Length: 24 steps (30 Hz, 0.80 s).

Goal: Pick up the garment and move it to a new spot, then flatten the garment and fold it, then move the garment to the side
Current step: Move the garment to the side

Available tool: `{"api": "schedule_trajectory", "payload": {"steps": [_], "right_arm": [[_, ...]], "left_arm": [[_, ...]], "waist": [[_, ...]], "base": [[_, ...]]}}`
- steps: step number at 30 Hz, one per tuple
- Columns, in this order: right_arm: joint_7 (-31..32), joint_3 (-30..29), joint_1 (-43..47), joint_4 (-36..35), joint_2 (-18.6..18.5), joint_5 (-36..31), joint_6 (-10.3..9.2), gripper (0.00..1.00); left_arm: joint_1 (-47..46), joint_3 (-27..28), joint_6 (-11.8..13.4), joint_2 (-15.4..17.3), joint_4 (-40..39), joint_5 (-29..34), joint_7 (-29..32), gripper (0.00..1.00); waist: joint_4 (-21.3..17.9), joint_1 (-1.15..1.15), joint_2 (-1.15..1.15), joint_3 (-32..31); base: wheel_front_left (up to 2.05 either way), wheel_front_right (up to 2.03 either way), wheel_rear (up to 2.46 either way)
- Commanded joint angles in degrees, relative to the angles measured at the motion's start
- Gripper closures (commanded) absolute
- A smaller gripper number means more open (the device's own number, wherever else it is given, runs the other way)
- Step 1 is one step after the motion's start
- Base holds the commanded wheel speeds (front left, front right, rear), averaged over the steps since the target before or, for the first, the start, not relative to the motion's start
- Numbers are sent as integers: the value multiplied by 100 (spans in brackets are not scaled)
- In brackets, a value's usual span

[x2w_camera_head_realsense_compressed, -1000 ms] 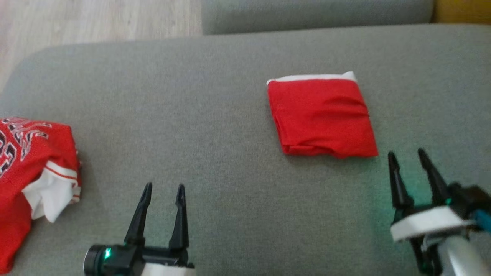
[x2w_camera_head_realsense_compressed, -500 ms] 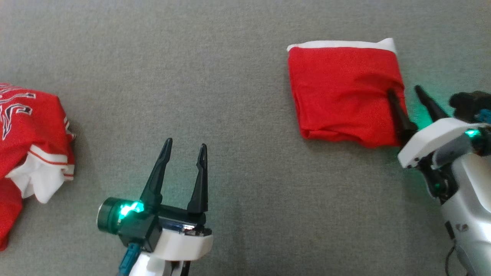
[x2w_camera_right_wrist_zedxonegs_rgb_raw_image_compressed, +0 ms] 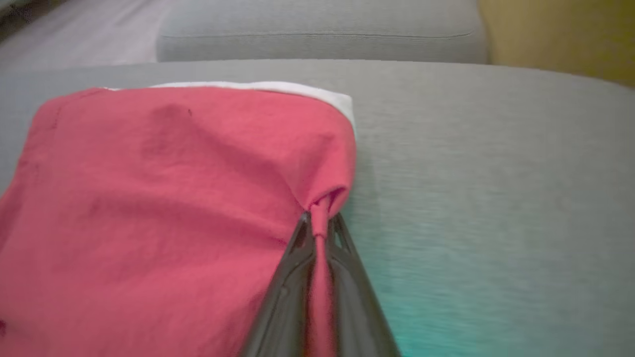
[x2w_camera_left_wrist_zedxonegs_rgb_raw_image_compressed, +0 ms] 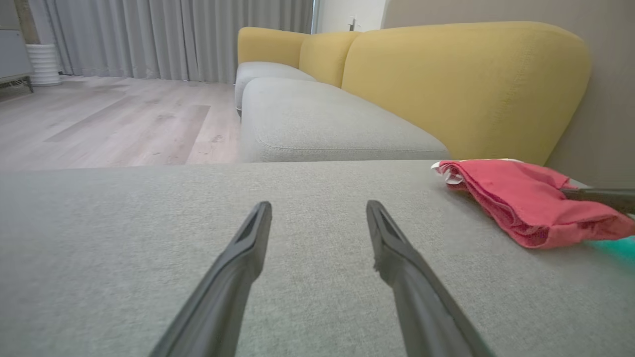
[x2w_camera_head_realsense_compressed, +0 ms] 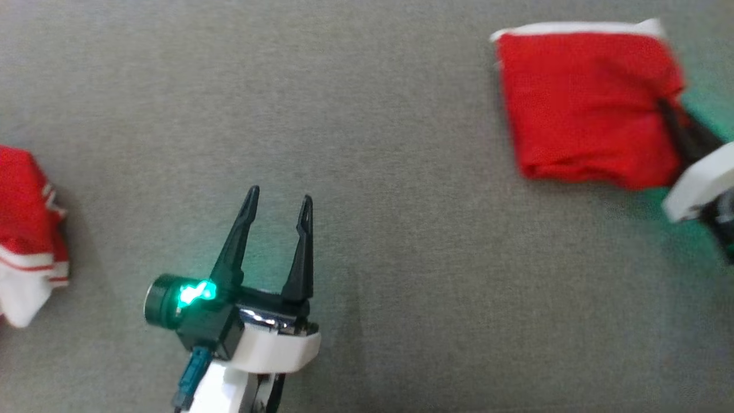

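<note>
Head view: the left gripper [x2w_camera_head_realsense_compressed: 280, 195] sits low and left of centre. Its white wrist rises from the bottom edge, and its fingers point up the view, spread apart with nothing between them, over the bare grey seat [x2w_camera_head_realsense_compressed: 401, 246]. The right gripper [x2w_camera_head_realsense_compressed: 667, 109] reaches in from the right edge, slanted up and to the left. Its dark fingers are drawn together on the right edge of the folded red garment [x2w_camera_head_realsense_compressed: 579, 109]. The garment lies on the seat, well to the right of the left gripper and further up the view. A red-and-white jersey [x2w_camera_head_realsense_compressed: 26, 229] lies far off to the left gripper's left.

Left wrist view: the arm is held low and almost level with the seat, fingers parted. The garment lies ahead and to the right, and a dark finger of the right gripper reaches in at its right end. A yellow backrest [x2w_camera_left_wrist_zedxonegs_rgb_raw_image_compressed: 466, 84] stands beyond it, with wood floor [x2w_camera_left_wrist_zedxonegs_rgb_raw_image_compressed: 99, 124] off to the left.

Right wrist view: the two fingers are pressed together on a pinched ridge of red cloth at the garment's right edge. The rest of the garment spreads ahead and to the left on the seat, with a white strip along its far edge.
</note>
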Motion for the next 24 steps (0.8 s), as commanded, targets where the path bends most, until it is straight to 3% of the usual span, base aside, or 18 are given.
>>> {"api": "schedule_trajectory", "payload": {"steps": [1, 7, 11, 17, 23, 24], "right_arm": [[15, -7, -82, -205, -329, -33, -4, 100], [262, -228, -148, -529, -1451, -114, -4, 100], [246, -504, -184, -583, -1980, -204, -4, 100], [85, -957, -337, -619, -2426, -523, -4, 100], [-46, -1408, -437, -601, -2602, -968, -4, 100], [-72, -1490, -435, -592, -2599, -1069, -4, 66]], "left_arm": [[-153, 157, -19, -6, -186, 75, -29, 0], [-471, 231, -171, -6, -169, 226, -29, 0], [-701, 259, -278, -6, -136, 284, -29, 0], [-1038, 256, -385, -6, -114, 350, -29, 0], [-1257, 203, -414, -6, -89, 339, -29, 0], [-1289, 192, -417, -6, -77, 330, -29, 0]], "waist": [[-178, 0, 0, 199], [-498, 0, 0, 697], [-632, 0, 0, 997], [-733, 0, 0, 1359], [-704, 0, 0, 1548], [-690, 0, 0, 1565]], "base": [[0, 0, 0], [0, 0, 0], [0, 0, 0], [0, 0, 0], [0, 0, 0], [0, 0, 0]]}}
